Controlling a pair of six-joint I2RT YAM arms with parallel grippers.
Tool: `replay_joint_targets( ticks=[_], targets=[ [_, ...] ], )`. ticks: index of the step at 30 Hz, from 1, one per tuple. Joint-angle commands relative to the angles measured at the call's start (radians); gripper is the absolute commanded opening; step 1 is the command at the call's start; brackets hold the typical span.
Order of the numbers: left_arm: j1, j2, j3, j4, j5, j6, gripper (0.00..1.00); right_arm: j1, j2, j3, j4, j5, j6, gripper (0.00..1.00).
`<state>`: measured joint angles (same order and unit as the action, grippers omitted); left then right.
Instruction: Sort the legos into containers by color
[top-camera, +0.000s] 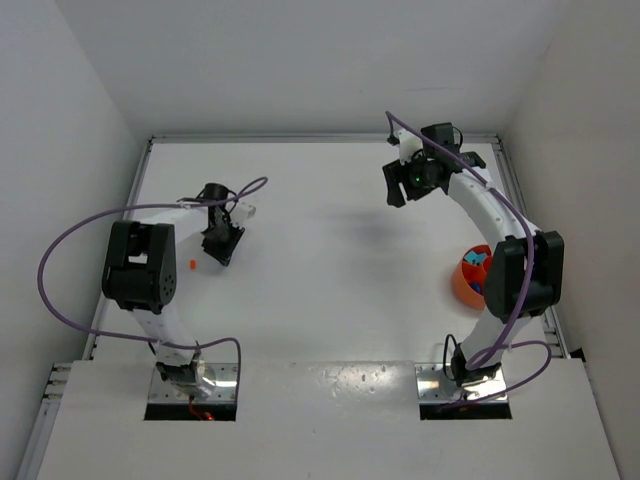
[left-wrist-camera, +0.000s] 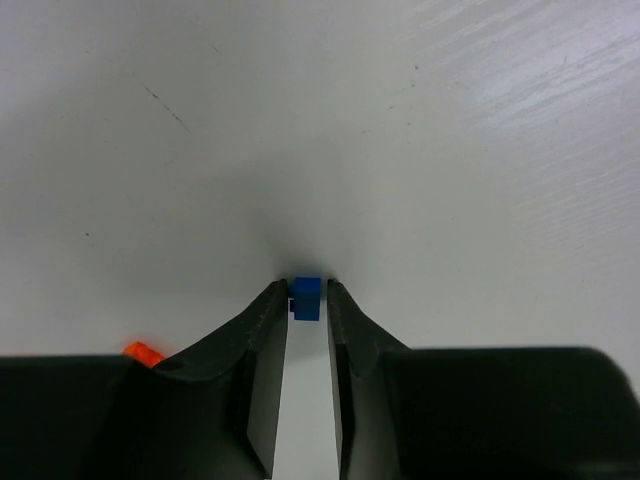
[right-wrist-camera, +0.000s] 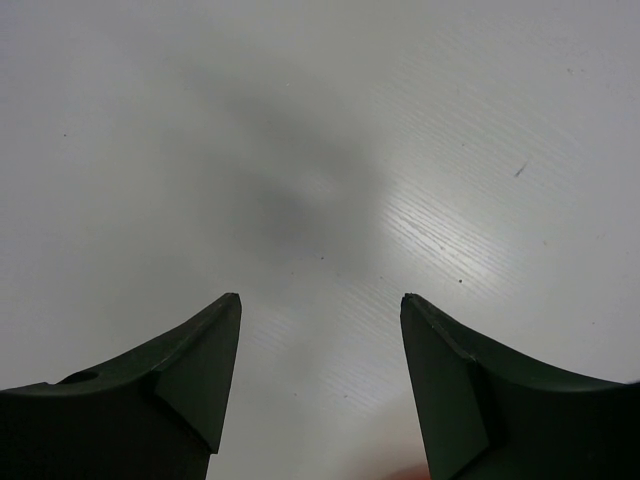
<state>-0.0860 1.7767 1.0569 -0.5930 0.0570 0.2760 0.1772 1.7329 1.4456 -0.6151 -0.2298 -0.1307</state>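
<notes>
Left wrist view, blue lego (left-wrist-camera: 306, 298) between left tool (left-wrist-camera: 306, 290) tips

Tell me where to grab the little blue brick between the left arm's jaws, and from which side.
Take the blue brick by its two flat, upright side faces, coming down from above. It rests on the table, so the top is probably the easiest way in, and its parallel sides give the jaws flat contact. The left gripper straddles those faces.
</notes>
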Motion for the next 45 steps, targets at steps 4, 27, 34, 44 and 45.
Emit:
replay_joint_targets(
  ticks=[4,27,34,44,45],
  targets=[
    [-0.009,0.075,0.003,0.058,0.006,-0.017,0.22,0.010,-0.003,0.004,0.015,-0.071,0.002,0.65],
    [0.117,0.111,0.238,-0.037,0.960,-0.291,0.00,0.122,-0.119,-0.309,0.501,-0.502,0.068,0.59],
    [0.126,0.144,0.238,-0.005,1.220,-0.382,0.00,0.252,-0.030,-0.309,0.682,-0.499,0.057,0.61],
    [0.126,0.101,0.137,0.088,1.417,-0.491,0.00,0.344,0.102,-0.209,0.796,-0.566,0.167,0.61],
    [0.126,0.101,0.126,0.105,1.426,-0.500,0.00,0.357,0.114,-0.197,0.805,-0.566,0.177,0.61]
  ],
)
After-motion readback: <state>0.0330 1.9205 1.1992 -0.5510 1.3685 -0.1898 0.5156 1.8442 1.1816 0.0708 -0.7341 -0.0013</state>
